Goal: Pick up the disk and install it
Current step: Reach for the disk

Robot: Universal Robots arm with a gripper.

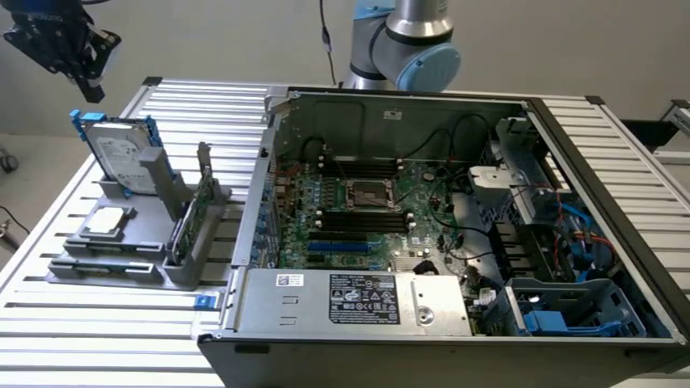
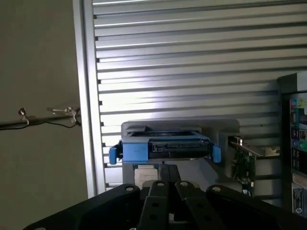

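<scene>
While end effector hangs pressed together above the disk, I'd spread it first, then centre squarely.

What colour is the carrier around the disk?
Blue; the disk shows best in the wrist view.

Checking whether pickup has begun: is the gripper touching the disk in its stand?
Apart. The exterior view shows the gripper hanging above the disk, which stands upright, with a clear gap between them.

A robotics lab: an arm is standing behind an opened PC case lying on a slatted bench.
</scene>
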